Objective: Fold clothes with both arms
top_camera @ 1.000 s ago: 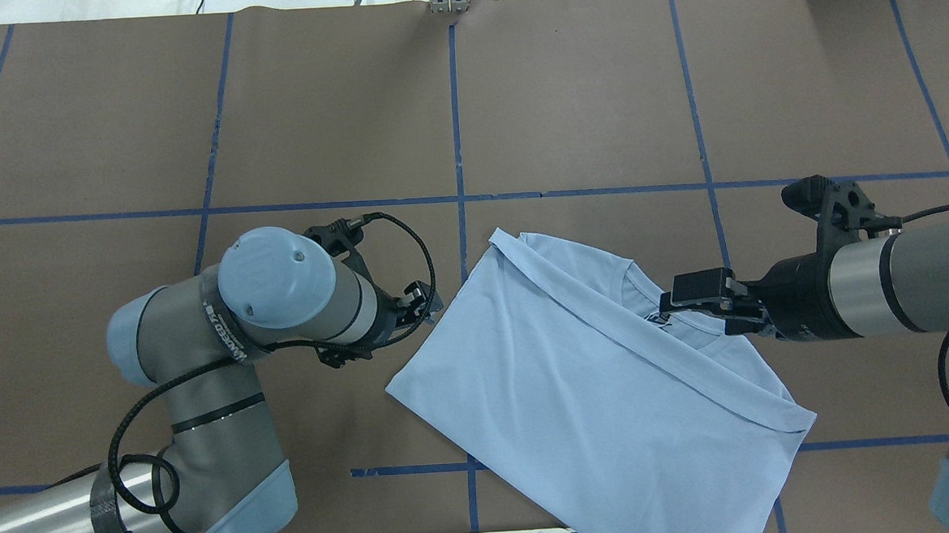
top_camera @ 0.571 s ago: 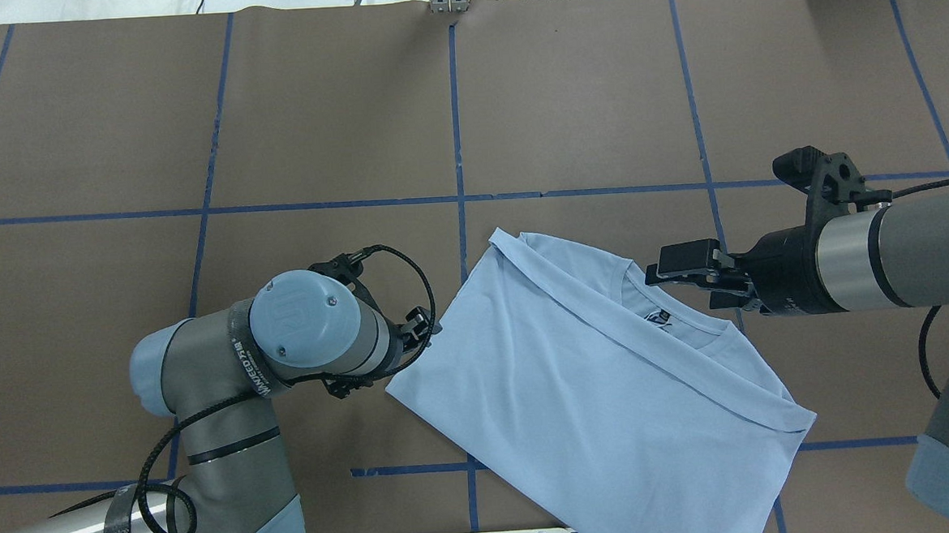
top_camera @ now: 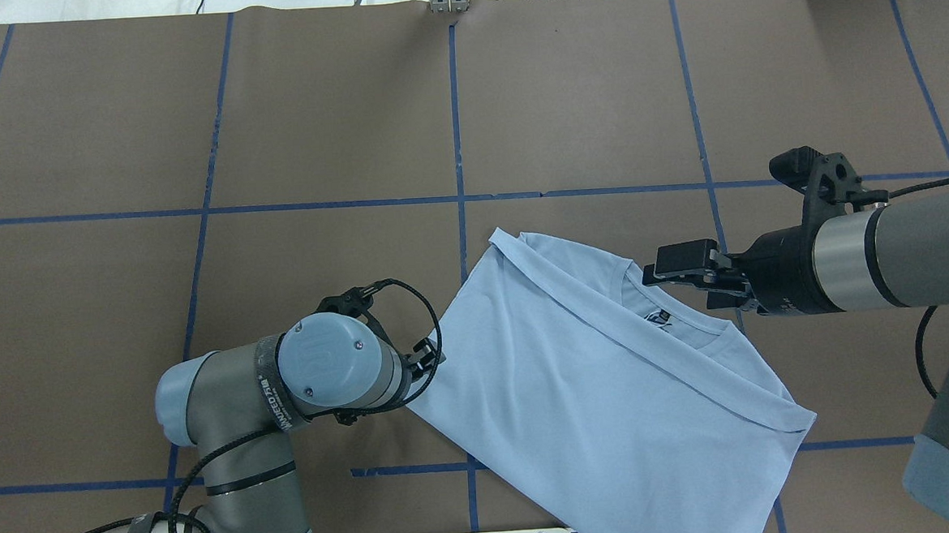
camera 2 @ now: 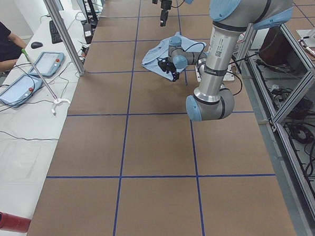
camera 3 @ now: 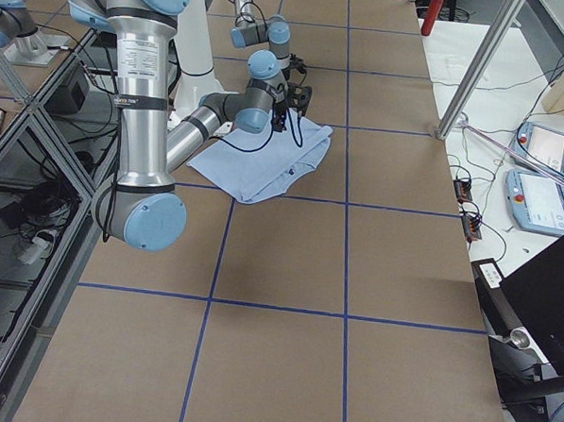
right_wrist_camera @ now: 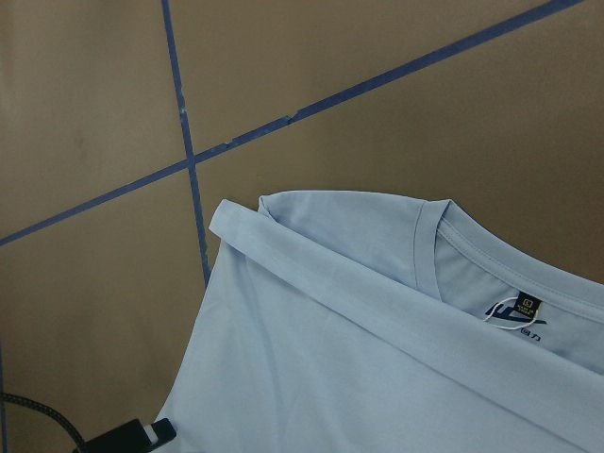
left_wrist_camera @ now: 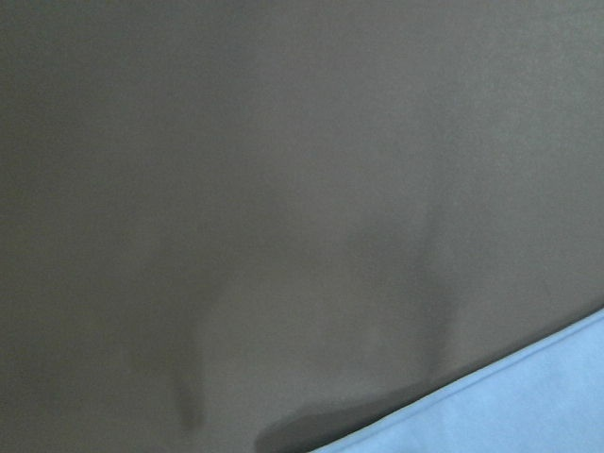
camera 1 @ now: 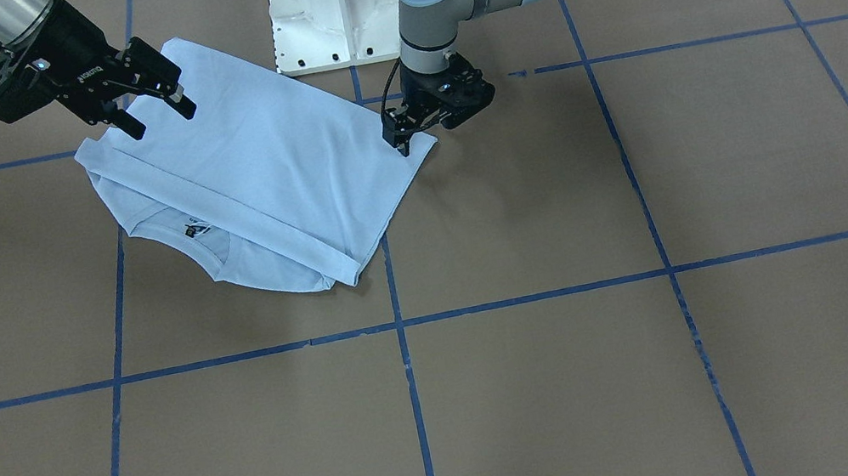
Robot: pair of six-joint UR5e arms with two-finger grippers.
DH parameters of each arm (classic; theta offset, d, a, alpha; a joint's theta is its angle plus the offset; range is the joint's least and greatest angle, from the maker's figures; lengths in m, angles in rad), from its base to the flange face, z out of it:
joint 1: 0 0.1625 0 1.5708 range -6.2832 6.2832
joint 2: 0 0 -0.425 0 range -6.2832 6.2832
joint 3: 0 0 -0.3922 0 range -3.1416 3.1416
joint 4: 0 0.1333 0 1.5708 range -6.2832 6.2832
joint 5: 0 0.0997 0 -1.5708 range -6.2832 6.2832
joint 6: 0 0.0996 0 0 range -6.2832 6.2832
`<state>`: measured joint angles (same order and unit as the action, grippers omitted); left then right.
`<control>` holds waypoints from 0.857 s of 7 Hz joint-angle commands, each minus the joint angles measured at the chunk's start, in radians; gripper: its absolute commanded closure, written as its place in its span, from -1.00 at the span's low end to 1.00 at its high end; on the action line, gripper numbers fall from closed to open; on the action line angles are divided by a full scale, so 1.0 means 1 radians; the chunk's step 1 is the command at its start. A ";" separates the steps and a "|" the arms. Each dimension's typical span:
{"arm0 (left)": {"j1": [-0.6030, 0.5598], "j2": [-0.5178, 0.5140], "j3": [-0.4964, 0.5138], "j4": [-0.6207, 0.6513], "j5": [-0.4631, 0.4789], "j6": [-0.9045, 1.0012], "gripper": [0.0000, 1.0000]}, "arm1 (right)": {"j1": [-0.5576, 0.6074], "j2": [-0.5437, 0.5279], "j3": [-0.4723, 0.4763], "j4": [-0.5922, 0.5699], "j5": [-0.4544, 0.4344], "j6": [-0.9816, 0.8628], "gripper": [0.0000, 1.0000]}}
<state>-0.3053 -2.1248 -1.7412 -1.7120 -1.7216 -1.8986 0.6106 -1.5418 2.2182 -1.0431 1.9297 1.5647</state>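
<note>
Positioning for next fold; T-shirt point(camera 1: 266, 169) half-folded on bench point(camera 1: 669, 361), near robot base; right tool point(camera 1: 163, 120) wide open, empty, near collar point(right_wrist_camera: 427, 255); left tool point(camera 1: 400, 138) at shirt corner, opening unclear; next: left pinches corner.

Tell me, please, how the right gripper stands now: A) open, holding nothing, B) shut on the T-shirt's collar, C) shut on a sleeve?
A: in the front-facing view the right gripper has its fingers spread apart above the T-shirt, with no cloth between them.
</note>
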 commanded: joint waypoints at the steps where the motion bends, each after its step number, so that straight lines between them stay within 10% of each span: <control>1: 0.008 -0.003 0.006 0.000 0.004 -0.011 -0.72 | 0.001 0.000 0.000 0.000 0.000 0.000 -1.00; 4: -0.009 -0.003 0.014 0.000 0.023 -0.011 -0.43 | 0.000 0.003 0.000 0.000 0.000 0.000 -1.00; 6: -0.015 -0.004 0.014 0.000 0.023 -0.011 0.17 | 0.000 0.005 0.001 0.000 0.002 0.000 -1.00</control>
<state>-0.3183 -2.1281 -1.7275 -1.7119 -1.6988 -1.9098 0.6102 -1.5377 2.2190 -1.0431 1.9308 1.5647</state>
